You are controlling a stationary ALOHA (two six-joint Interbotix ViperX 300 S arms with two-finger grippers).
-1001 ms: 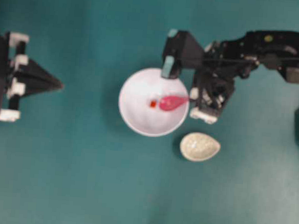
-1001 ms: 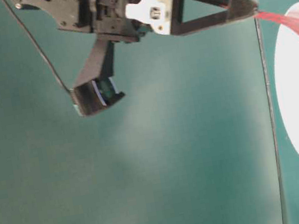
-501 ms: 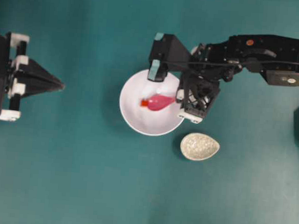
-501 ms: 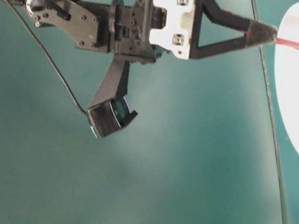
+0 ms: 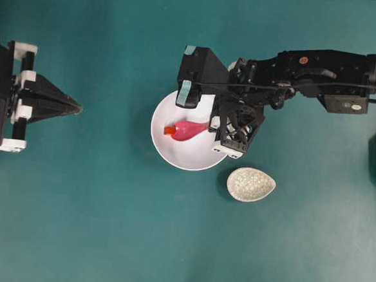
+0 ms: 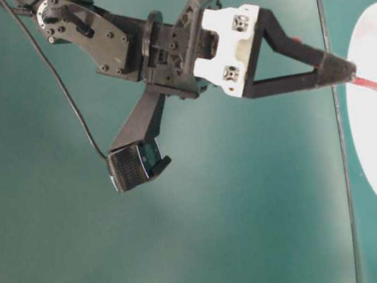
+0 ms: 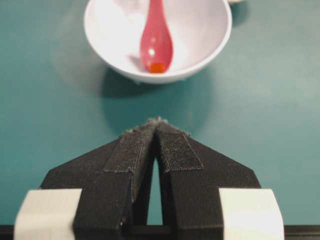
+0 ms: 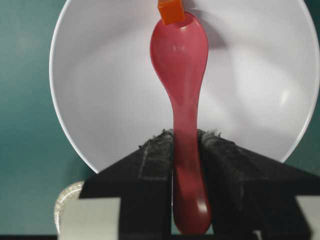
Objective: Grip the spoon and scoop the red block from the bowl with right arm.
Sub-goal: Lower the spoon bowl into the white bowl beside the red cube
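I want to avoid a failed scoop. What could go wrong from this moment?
The red block sits at the tip of the spoon, not in its scoop; more pushing may only slide it up the wall of the bowl. The right hand grips only the handle, so the spoon might twist. The speckled dish lies close beside the bowl and could be bumped.

right arm: reaches in from the counter's right edge toward the middle, forearm nearly level, wrist block leading
right gripper (image 8: 186, 150): clamped on the spoon (image 8: 181, 90) handle, one finger (image 8: 155, 160) pressed to each side, tips aimed left in the overhead view
left arm: parked at the counter's left edge
left gripper (image 7: 156, 131): pads pressed together, holding nothing, pointing toward the counter's middle
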